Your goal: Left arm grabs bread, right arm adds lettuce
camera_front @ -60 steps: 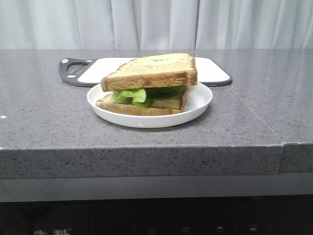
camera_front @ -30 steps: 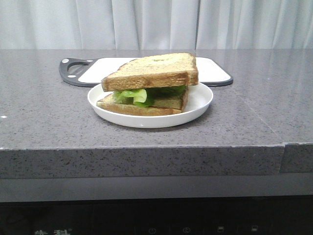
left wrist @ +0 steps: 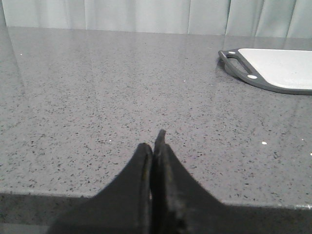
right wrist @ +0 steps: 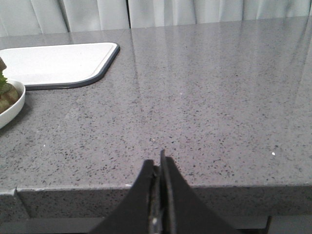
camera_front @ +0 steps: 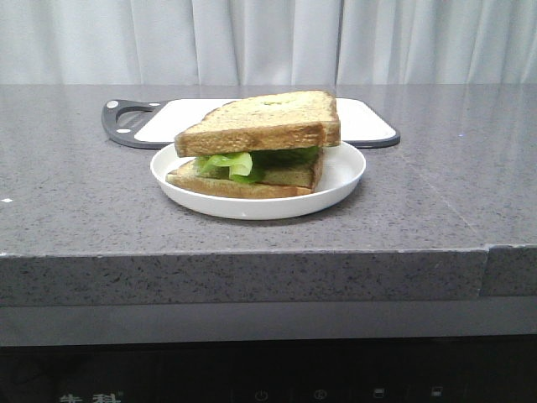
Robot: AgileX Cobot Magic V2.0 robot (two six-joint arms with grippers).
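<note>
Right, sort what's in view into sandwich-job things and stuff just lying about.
Part of the job:
- bread, top slice of the stack
- lettuce, between the slices
- lower slice
- white plate under it all
- left gripper and right gripper, both shut, empty

Just lying about:
- cutting board behind the plate
- grey countertop

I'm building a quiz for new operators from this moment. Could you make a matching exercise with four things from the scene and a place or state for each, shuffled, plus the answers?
Things:
1. Thick toasted brown bread slice
2. Crinkly bright green lettuce
3. Round white plate
4. White cutting board with dark rim

Places or states:
A. Lying on the grey speckled counter behind the plate
B. Sandwiched between two slices
C. Topmost layer of the stack
D. Holding the whole sandwich

Pairs: 1-C, 2-B, 3-D, 4-A
</note>
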